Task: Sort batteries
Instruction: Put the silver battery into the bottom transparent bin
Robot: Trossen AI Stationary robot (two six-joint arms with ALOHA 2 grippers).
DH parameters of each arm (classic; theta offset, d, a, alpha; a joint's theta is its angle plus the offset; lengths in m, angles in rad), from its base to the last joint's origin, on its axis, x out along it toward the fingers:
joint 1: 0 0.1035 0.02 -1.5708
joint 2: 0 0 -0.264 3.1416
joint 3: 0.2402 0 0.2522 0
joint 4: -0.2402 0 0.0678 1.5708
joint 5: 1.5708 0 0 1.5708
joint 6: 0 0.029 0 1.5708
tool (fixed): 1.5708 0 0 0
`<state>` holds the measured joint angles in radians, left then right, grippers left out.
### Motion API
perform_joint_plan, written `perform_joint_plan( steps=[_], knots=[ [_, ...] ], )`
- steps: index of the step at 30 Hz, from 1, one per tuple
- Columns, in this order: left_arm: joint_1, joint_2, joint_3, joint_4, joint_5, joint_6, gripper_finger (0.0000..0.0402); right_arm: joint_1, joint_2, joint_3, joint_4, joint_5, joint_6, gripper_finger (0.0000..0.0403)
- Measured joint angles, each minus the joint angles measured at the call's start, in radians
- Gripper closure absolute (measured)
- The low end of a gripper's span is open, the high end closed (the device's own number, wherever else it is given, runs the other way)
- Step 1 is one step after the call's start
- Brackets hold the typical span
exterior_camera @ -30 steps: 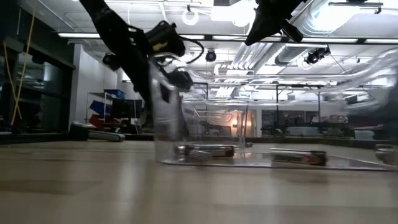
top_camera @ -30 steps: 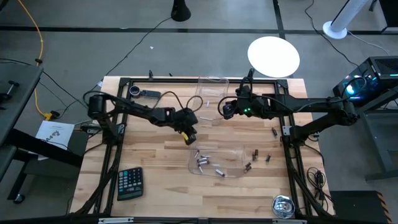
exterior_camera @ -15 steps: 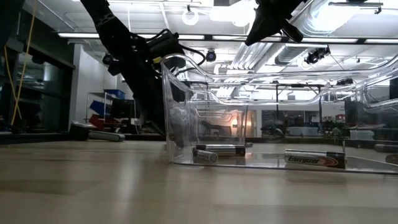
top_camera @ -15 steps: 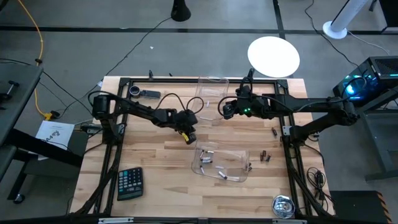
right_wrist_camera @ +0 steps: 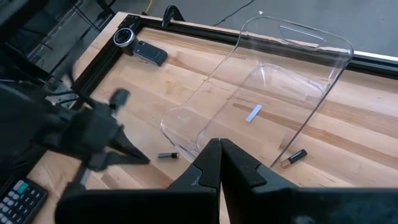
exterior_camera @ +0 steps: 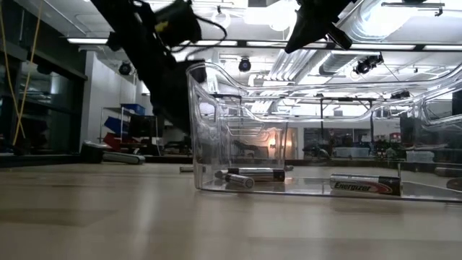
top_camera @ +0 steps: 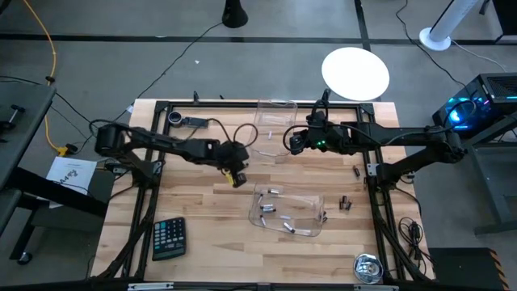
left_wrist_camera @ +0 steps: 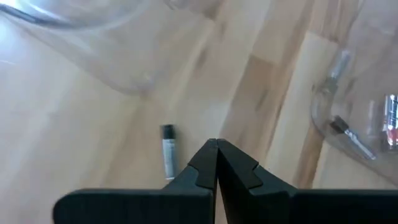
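Several small batteries (top_camera: 275, 212) lie in the near clear tray (top_camera: 311, 202); they also show in the low view (exterior_camera: 249, 174). One battery (left_wrist_camera: 168, 152) lies on the wood just ahead of my left gripper (top_camera: 234, 178), which is shut, empty and left of the near tray. My right gripper (top_camera: 291, 141) is shut and empty above the table, beside the far clear tray (top_camera: 273, 129). That tray (right_wrist_camera: 280, 81) holds one battery (right_wrist_camera: 254, 112). Two batteries (right_wrist_camera: 166, 155) (right_wrist_camera: 292, 158) lie beside it. More loose batteries (top_camera: 343, 202) lie right of the near tray.
A calculator (top_camera: 168, 238) lies at the near left and a round tape measure (top_camera: 367, 268) at the near right. A black device (top_camera: 187, 121) lies at the far left. A battery (top_camera: 356, 171) lies near the right frame rail. Bare wood lies left of the trays.
The near tray slid a little toward the table's right edge, turned slightly, then stayed put. My left gripper has drawn back from the tray's left wall toward the table's left edge and has risen a little. The loose batteries right of the tray shifted.
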<state>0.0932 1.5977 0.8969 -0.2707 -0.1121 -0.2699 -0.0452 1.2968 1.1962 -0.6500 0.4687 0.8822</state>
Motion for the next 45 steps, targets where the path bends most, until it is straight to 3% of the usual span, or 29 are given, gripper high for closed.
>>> perform_joint_plan(
  steps=[4, 7, 12, 16, 24, 28, 32, 38, 45],
  knots=[
    [0.041, -0.043, 0.000, -0.001, -0.008, 0.079, 0.0401, 0.000, 0.000, 0.000, 0.000, 0.001, -0.006, 0.0403],
    [0.086, -0.017, 0.000, -0.002, 0.063, 0.121, 0.0401, 0.000, 0.000, 0.000, 0.000, 0.001, -0.002, 0.0403],
    [0.128, 0.075, -0.001, 0.019, 0.126, 0.013, 0.0395, 0.000, 0.000, 0.000, 0.000, 0.001, 0.000, 0.0403],
    [0.107, 0.126, -0.001, 0.061, 0.137, -0.032, 0.0359, 0.000, 0.004, 0.000, 0.004, 0.023, 0.000, 0.0403],
    [0.086, 0.192, 0.003, 0.067, 0.049, -0.068, 0.0259, 0.000, 0.047, 0.000, 0.003, 0.019, 0.000, 0.0403],
    [0.092, 0.238, 0.007, 0.053, 0.025, -0.090, 0.0245, 0.000, 0.084, 0.000, 0.004, -0.024, 0.000, 0.0403],
    [0.089, 0.242, 0.006, 0.054, 0.025, -0.096, 0.0267, 0.000, 0.107, 0.000, 0.018, -0.061, 0.001, 0.0403],
    [0.081, 0.194, 0.001, 0.010, 0.104, -0.087, 0.0383, 0.000, 0.103, 0.000, 0.034, -0.066, 0.000, 0.0403],
    [0.076, 0.028, -0.004, -0.066, 0.145, -0.023, 0.0395, 0.000, 0.101, 0.000, 0.053, -0.089, 0.000, 0.0403]
  ],
)
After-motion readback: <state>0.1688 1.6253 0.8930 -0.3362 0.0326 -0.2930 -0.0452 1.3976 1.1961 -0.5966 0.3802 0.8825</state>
